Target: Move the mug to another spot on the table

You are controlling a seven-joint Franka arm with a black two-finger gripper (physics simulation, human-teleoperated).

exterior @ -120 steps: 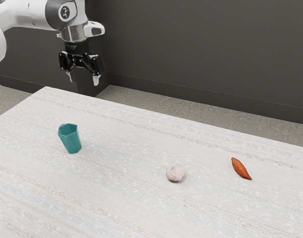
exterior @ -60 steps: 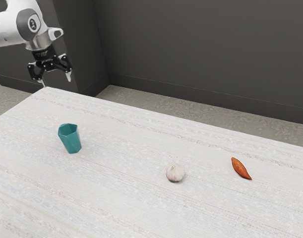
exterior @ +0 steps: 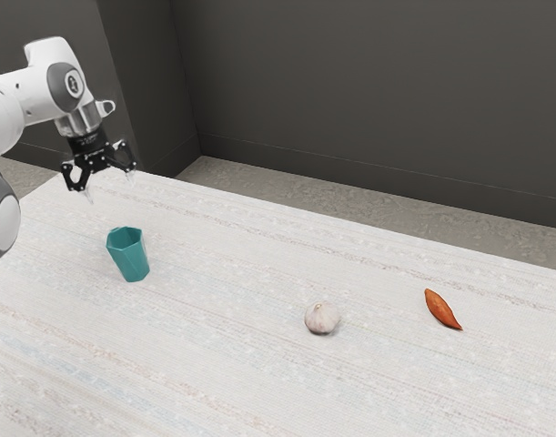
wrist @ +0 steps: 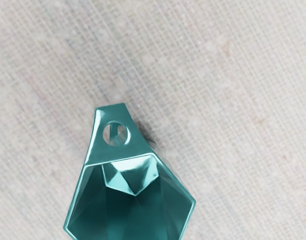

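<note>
Near the table's (exterior: 259, 391) edge at the exterior view's left: teal faceted mug (exterior: 128, 253), upright, open mouth up. Above it, toward the far corner: black gripper (exterior: 103, 177), claw spread wide, gripping nothing. Toward the opposite edge: garlic bulb (exterior: 322, 318), then orange-red pod (exterior: 442, 309).

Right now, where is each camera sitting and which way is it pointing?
Exterior view: beside the arm, raised, facing across the pale textured table toward the dark wall; shows the white arm and black two-finger end effector, open, higher than and to the exterior view's left of the teal faceted mug.
Wrist view: on the hand, facing almost straight down into the mug's mouth, its pierced handle alongside, table beneath.
Shared: the mug and the table.
</note>
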